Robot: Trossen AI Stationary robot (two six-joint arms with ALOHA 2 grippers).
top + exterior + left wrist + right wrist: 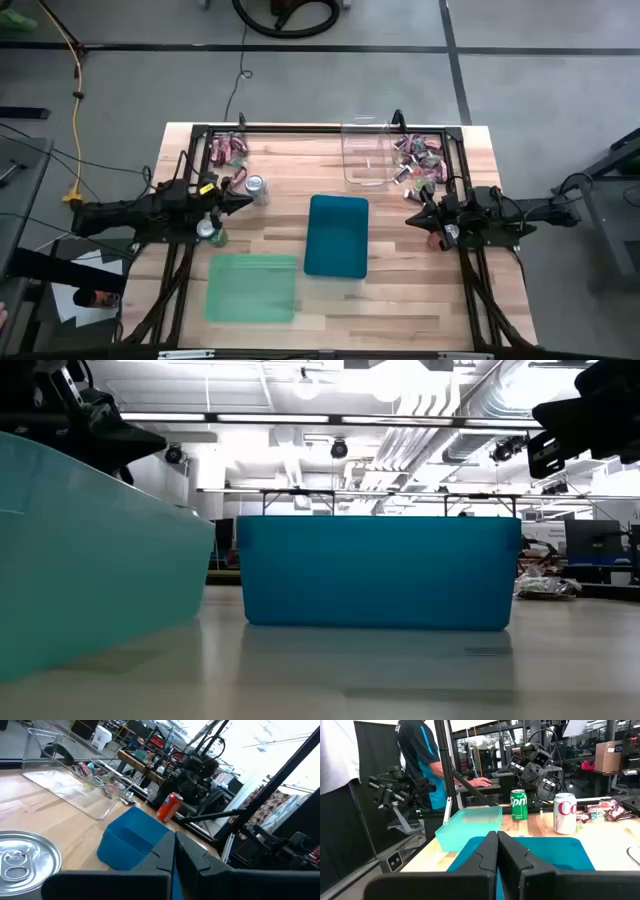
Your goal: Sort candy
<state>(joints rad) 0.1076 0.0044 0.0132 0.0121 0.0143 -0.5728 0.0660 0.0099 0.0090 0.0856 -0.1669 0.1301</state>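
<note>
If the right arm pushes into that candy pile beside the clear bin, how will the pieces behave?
The candy is many small loose wrapped pieces, so it would probably scatter rather than move together. Glossy wrappers likely slip between the fingers. The clear bin looks thin-walled and light, so it may slide if bumped.

floor point(540, 60): grey, dark seam lines, yellow cable point(78, 80) at left | bench point(400, 310): pale wood planks | ceiling point(400, 400): white, strip lights, exposed ducts | background: folding tables point(300, 495), a person point(422, 750) at a desk
</note>
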